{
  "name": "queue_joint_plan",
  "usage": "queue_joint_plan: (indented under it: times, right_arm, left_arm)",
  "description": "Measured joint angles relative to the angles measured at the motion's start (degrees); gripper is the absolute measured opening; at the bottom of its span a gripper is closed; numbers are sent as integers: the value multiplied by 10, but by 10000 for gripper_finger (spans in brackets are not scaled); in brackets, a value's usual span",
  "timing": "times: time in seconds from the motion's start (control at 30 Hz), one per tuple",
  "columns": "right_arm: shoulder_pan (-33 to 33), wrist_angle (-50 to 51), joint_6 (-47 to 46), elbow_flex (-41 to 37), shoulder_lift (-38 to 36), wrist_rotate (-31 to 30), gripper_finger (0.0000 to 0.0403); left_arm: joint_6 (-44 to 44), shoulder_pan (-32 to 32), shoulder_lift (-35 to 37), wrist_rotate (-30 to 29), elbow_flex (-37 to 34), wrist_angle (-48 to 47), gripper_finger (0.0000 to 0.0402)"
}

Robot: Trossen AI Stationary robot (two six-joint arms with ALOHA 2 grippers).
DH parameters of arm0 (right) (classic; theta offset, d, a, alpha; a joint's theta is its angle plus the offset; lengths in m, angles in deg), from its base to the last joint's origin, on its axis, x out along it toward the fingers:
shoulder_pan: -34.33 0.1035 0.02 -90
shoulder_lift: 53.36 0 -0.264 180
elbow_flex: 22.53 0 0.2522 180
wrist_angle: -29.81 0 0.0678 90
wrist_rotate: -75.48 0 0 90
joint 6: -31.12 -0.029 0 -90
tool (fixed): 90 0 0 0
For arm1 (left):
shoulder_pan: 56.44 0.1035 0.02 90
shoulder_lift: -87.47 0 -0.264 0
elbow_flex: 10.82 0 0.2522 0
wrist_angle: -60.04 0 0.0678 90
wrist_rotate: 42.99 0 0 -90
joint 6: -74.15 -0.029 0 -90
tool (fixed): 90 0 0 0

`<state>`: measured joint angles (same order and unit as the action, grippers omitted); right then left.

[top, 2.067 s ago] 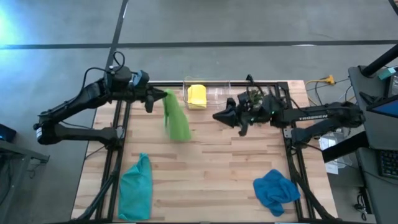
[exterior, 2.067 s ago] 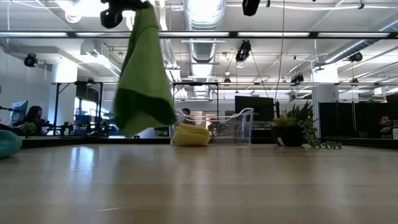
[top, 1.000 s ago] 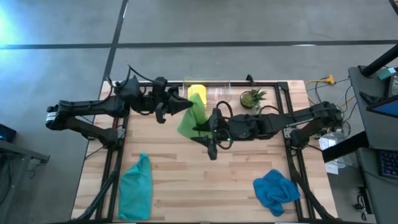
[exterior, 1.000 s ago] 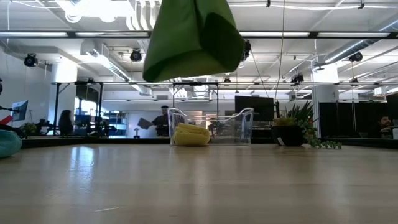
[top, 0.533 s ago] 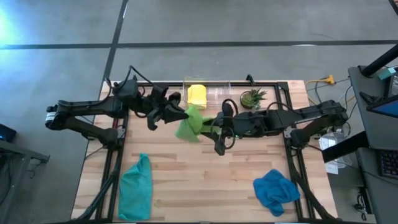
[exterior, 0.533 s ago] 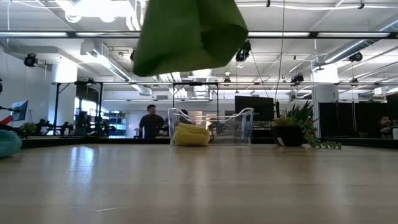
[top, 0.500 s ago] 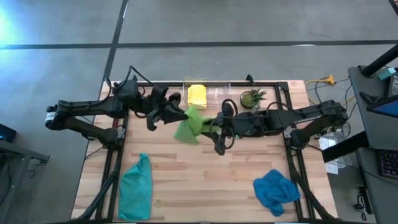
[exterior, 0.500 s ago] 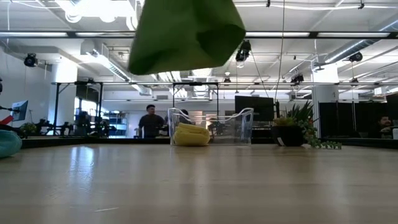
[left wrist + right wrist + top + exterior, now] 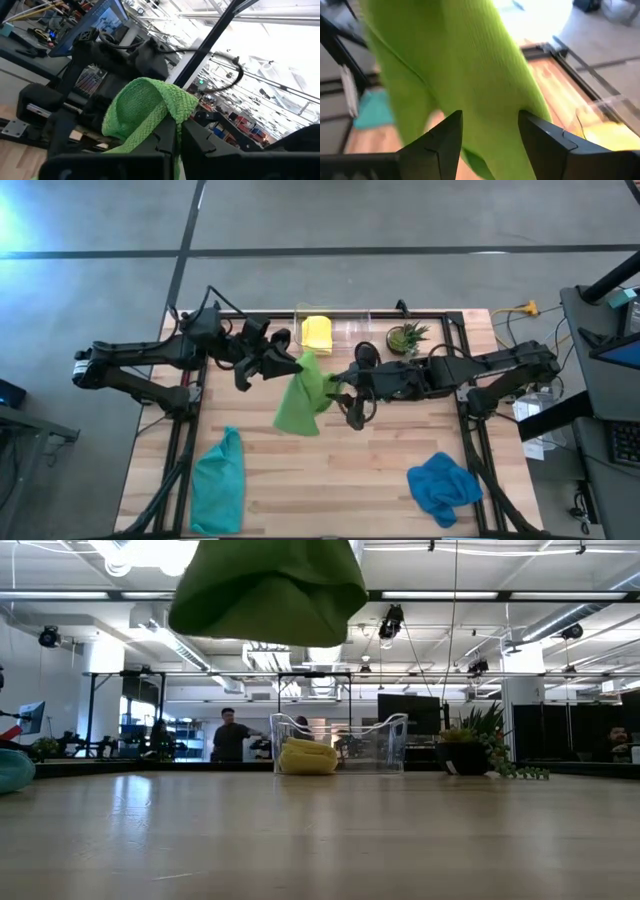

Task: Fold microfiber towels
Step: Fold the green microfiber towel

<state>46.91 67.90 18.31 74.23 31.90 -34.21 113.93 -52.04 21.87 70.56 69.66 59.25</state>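
The high camera is looking straight down on the whole table (image 9: 330,470). The low camera is looking level across the tabletop toward the room. Both wrist cameras are viewing the lime green towel (image 9: 470,85) at close range, which all four views are sharing.

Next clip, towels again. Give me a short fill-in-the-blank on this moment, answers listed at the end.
1. The towel hanging in the air between both arms is ____ in colour.
2. The yellow towel lies in a clear ____ at the table's far edge.
3. The left claw is ____ on a bunched edge of the lime green towel.
4. The teal towel lies on the table's ____ side.

Answers: lime green; bin; shut; left
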Motion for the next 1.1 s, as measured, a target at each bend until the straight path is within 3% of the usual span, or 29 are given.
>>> queue_joint_plan:
  times: [0.33,0.5,0.77,1.1]
  right_arm:
    - [-2,-120,26,0,0,53,187]
    - [-2,-131,34,0,-2,57,187]
    - [-5,-144,30,0,-15,126,187]
    - [-5,-144,19,0,-26,152,187]
  left_arm:
    - [-16,0,-15,-1,-2,-16,0]
    - [-18,0,-26,2,-4,-40,0]
    - [-57,0,-28,9,-4,-96,0]
    - [-86,0,-28,2,-3,-96,0]
